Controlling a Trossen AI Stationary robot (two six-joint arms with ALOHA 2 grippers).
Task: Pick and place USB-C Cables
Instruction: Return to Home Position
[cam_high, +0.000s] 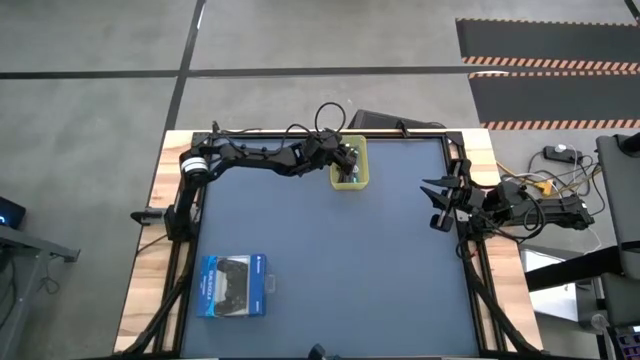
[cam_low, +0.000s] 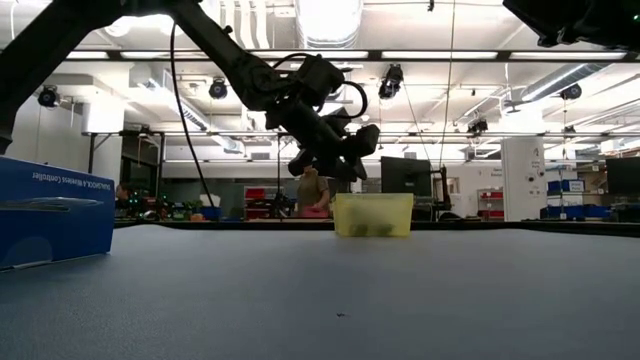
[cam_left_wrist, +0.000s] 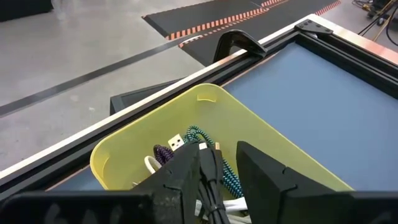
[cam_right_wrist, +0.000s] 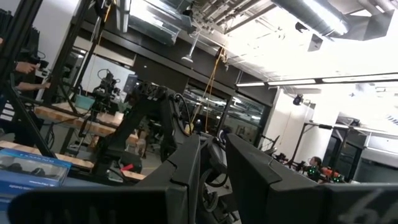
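Observation:
A yellow bin sits at the table's far edge, and my left gripper hovers just over it, open. In the left wrist view the bin holds the teal cable, the purple cable and the white cable, lying loosely on its floor. The black cable runs between the fingers of my left gripper. My right gripper waits nearly shut at the table's right edge, touching nothing. My left gripper comes at the bin from above, slanting down. The black cable lies against the inner side of one finger, and the other finger stands apart from it. The cable's lower part leads down into the bin; where it ends is hidden by the fingers.
A blue-and-black retail box lies flat near the table's near left corner and shows large at the left of the low view. The blue mat between box, bin and right arm is bare. A person stands far off in the room beyond.

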